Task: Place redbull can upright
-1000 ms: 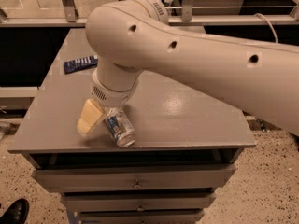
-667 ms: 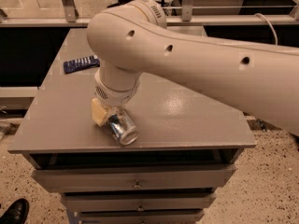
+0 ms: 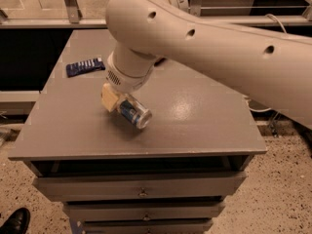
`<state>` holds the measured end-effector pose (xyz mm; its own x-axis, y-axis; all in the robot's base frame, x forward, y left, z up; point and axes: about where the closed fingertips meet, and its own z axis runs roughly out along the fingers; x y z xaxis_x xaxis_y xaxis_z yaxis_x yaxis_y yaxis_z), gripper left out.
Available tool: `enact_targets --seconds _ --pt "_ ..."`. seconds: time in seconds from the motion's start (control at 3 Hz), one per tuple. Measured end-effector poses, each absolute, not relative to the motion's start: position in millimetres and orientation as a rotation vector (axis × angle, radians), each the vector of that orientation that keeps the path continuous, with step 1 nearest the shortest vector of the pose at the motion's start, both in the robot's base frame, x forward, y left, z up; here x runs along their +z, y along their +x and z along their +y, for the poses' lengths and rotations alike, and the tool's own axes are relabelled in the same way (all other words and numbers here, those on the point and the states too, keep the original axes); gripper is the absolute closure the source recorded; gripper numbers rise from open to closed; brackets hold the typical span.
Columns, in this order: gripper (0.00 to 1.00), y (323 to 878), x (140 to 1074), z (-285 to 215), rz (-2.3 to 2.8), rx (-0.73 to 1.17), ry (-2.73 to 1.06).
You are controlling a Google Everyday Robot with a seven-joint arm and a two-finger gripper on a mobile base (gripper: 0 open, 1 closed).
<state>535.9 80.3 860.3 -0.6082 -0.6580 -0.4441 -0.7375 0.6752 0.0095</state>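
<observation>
The redbull can [image 3: 135, 114] is a slim silver-and-blue can lying tilted on its side on the grey table top [image 3: 195, 121], left of the middle, with its silver end toward the front right. My gripper [image 3: 120, 106] comes down from the big white arm [image 3: 204, 43] and is shut on the can's rear part. One beige finger [image 3: 109, 98] shows against the can's left side. The other finger is hidden behind the wrist and the can.
A flat dark-blue packet [image 3: 85, 66] lies at the table's back left. The table's front edge [image 3: 136, 155] is close in front of the can, with drawers [image 3: 141, 186] below it. A black shoe [image 3: 14, 221] is on the floor at the bottom left.
The beige finger has swung in from a spread position to press against the can. The can has shifted slightly with the gripper.
</observation>
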Motion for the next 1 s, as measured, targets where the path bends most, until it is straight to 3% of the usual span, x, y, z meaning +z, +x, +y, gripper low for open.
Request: enact_targets --seconds 0.33,1.0 --pt "1.00 557.8 909.0 77.6 2.304 0.348 -1.132" --pt "1.00 567.2 971.5 71.0 1.966 0.690 -1.093"
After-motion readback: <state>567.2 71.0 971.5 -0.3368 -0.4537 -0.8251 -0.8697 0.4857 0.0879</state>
